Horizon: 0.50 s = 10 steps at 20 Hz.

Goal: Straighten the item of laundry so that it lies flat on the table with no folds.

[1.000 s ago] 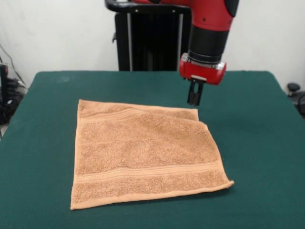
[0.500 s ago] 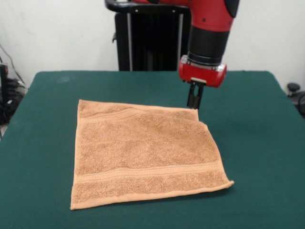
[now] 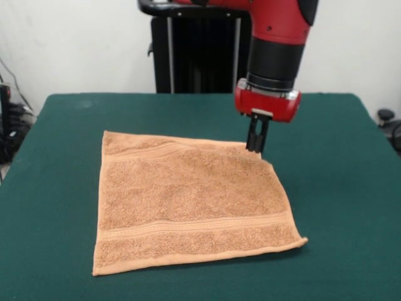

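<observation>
Towel [image 3: 188, 204] corner lies beneath gripper [image 3: 255, 149].

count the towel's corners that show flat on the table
3: far left, near left, near right. The hand towel's fourth corner, far right, sits behind the pincer and looks folded.

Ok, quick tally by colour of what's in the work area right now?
Orange-tan: 1, the towel
Dark green: 1, the table
Red and black: 1, the arm with its end effector at the towel's far corner
Total: 3
</observation>
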{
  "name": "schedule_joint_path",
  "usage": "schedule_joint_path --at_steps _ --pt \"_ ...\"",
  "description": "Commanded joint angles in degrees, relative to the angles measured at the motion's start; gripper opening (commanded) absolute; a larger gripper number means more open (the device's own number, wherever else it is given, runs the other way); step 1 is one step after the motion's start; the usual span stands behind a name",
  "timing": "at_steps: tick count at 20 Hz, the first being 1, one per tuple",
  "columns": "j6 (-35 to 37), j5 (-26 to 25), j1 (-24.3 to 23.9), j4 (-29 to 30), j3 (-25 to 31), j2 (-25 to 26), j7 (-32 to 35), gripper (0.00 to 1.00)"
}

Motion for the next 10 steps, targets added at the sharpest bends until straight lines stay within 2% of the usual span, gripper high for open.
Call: schedule_joint_path --at_steps 1,6,10 --pt "5.7 2.8 -0.4 -5.8 3.8 7.1 4.4 0.00" --pt "4.1 2.4 -1.3 -8.4 4.6 10.5 4.1 0.00" --pt "3.0 1.5 -1.6 -8.2 4.8 11.1 4.0 0.00"
